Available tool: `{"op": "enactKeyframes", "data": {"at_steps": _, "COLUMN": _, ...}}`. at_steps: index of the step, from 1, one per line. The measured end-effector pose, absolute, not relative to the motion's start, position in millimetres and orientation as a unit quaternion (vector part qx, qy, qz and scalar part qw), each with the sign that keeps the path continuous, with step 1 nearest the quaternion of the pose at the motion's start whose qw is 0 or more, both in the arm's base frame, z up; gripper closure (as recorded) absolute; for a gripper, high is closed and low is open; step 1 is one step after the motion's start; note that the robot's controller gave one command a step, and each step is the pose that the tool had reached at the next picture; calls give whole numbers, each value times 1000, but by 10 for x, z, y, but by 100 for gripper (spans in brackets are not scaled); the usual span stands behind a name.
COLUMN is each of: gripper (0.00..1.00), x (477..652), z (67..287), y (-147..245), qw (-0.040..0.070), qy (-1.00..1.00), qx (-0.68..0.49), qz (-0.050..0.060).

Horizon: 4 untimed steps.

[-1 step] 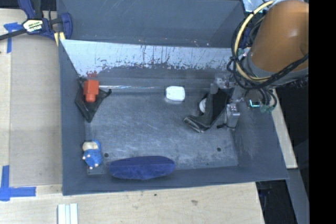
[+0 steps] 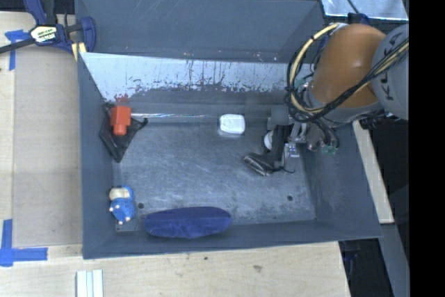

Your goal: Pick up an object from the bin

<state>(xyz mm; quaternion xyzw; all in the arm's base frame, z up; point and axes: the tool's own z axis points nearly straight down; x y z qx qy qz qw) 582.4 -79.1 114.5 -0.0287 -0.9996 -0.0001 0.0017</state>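
White lump (image 2: 232, 124) near my pincer (image 2: 276, 161), to its upper left; blue pouch (image 2: 188, 222) well off, lower left. Open or closed, I cannot tell.

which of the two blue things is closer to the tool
The long dark-blue pouch; the small blue figure in the corner lies farther from the tool.
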Motion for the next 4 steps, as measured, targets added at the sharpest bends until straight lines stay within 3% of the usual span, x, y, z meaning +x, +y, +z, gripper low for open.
{"op": "enactKeyframes", "data": {"at_steps": 1, "gripper": 0, "x": 5919, "z": 730, "y": -1004, "qw": 1, "qy": -964, "qx": 267, "qz": 1}}
{"op": "enactKeyframes", "data": {"at_steps": 2, "gripper": 0, "x": 6180, "z": 711, "y": -1097, "qw": -3, "qy": -972, "qx": 236, "qz": 1}}
{"op": "enactKeyframes", "data": {"at_steps": 3, "gripper": 100, "x": 6179, "z": 714, "y": -1095, "qw": -3, "qy": -972, "qx": 235, "qz": 0}}
{"op": "enactKeyframes", "data": {"at_steps": 4, "gripper": 100, "x": 6118, "z": 1834, "y": -1200, "qw": -2, "qy": -974, "qx": 228, "qz": 1}}
